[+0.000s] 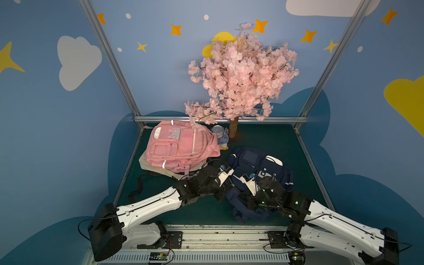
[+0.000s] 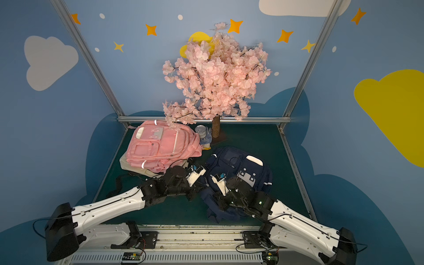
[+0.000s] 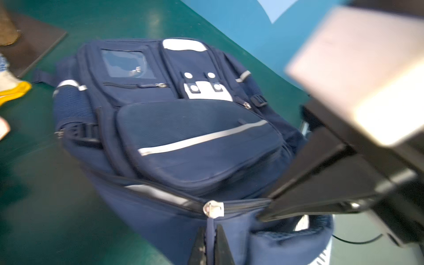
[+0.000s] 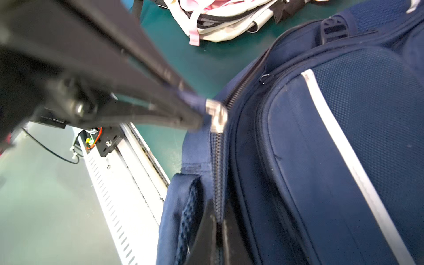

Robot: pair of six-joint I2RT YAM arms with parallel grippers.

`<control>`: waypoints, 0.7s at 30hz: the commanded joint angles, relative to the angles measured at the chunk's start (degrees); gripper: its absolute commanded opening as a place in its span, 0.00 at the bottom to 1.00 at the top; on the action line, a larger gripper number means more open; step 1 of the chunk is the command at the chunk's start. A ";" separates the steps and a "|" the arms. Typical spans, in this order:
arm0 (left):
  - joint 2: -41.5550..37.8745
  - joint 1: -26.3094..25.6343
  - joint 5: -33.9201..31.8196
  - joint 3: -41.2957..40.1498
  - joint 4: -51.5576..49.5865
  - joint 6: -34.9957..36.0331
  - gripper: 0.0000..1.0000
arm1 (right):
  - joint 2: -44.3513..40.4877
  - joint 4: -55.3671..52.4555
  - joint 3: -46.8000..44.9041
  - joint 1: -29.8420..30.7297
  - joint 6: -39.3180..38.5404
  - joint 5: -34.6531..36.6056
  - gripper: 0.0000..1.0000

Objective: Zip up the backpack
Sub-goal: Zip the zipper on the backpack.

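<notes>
A navy backpack [image 1: 259, 165] [image 2: 238, 163] lies face up on the green table, right of centre. My left gripper [image 3: 210, 231] [image 1: 229, 183] is shut on the navy fabric pull that hangs from the silver zipper slider [image 3: 213, 208] [image 4: 216, 114] on the main zipper. To one side of the slider the zipper gapes; toward my right gripper its teeth are meshed. My right gripper [image 4: 219, 220] [image 1: 241, 190] is shut on that closed zipper seam, a short way along from the slider. In both top views the fingertips are hidden under the wrists.
A pink backpack [image 1: 179, 146] lies on a cream bag [image 1: 149, 165] at the back left. An artificial blossom tree [image 1: 241, 75] stands at the back centre, with a metal tin [image 1: 216, 132] and a glove beside its trunk. The arms' base rail [image 1: 224, 236] runs along the front edge.
</notes>
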 commanded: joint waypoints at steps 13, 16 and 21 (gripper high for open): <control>19.52 16.45 1.50 11.72 4.15 -2.67 0.02 | -2.05 -5.40 1.17 11.16 -1.23 6.25 0.00; 23.66 17.09 3.25 13.18 7.53 -3.39 0.03 | -4.27 -3.09 0.42 12.70 -2.69 5.37 0.00; 28.83 17.08 4.36 15.62 11.10 -3.99 0.03 | -5.96 -2.12 0.16 13.33 -3.77 5.09 0.00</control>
